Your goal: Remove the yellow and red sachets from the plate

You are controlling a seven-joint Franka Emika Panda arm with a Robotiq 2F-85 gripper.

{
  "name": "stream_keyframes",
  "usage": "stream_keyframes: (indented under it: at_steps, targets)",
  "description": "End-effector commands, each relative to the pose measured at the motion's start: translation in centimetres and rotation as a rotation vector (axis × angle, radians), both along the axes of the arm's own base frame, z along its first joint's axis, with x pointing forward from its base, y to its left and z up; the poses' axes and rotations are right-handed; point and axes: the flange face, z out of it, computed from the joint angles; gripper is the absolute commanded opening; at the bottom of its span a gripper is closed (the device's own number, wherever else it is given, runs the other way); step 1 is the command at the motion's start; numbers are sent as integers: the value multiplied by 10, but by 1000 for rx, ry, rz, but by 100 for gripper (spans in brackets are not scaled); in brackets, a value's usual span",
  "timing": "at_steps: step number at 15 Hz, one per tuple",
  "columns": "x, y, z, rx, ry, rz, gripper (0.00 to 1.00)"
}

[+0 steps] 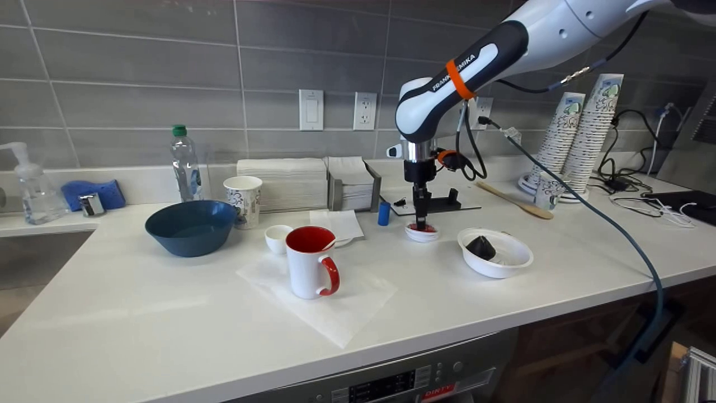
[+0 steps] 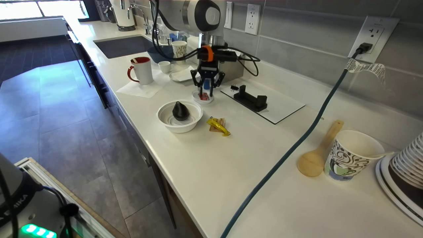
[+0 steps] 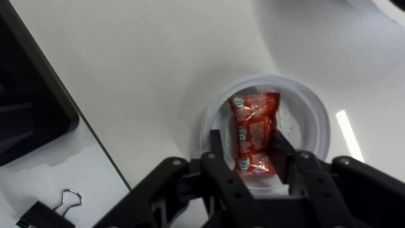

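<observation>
The white counter (image 1: 168,313) bears the plate (image 1: 422,237), blue bowl (image 1: 190,239) and wooden spoon (image 1: 513,201).

Red-handled mug (image 1: 302,274) on paper (image 1: 358,308), blue bowl (image 1: 190,230), wooden spoon (image 2: 315,157)

My wrist view gives me one red sachet (image 3: 254,134) and one plate (image 3: 321,128). From the exterior views I count one yellow sachet (image 2: 218,125), one white bowl (image 2: 180,128), one blue bowl (image 1: 190,239), one mug (image 1: 304,274), one wooden spoon (image 2: 311,163), two loose paper cups (image 1: 244,202), two cup stacks (image 1: 592,134) and one green-capped bottle (image 1: 186,167).
</observation>
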Motion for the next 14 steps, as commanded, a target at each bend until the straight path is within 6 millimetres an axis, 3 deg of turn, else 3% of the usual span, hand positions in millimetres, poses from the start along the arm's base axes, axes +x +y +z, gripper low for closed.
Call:
stream_keyframes:
  at_steps: [1,3,4,9,11,14]
  targets:
    - [5,-2,6,15,5,11,17]
    - [3,-2,13,12,6,15,2]
    - [2,-2,16,9,6,17,0]
    - [-10,-11,48,-11,15,-9,0]
    - [-23,-26,64,-29,40,-44,0]
    - [-42,-68,76,-32,56,-126,0]
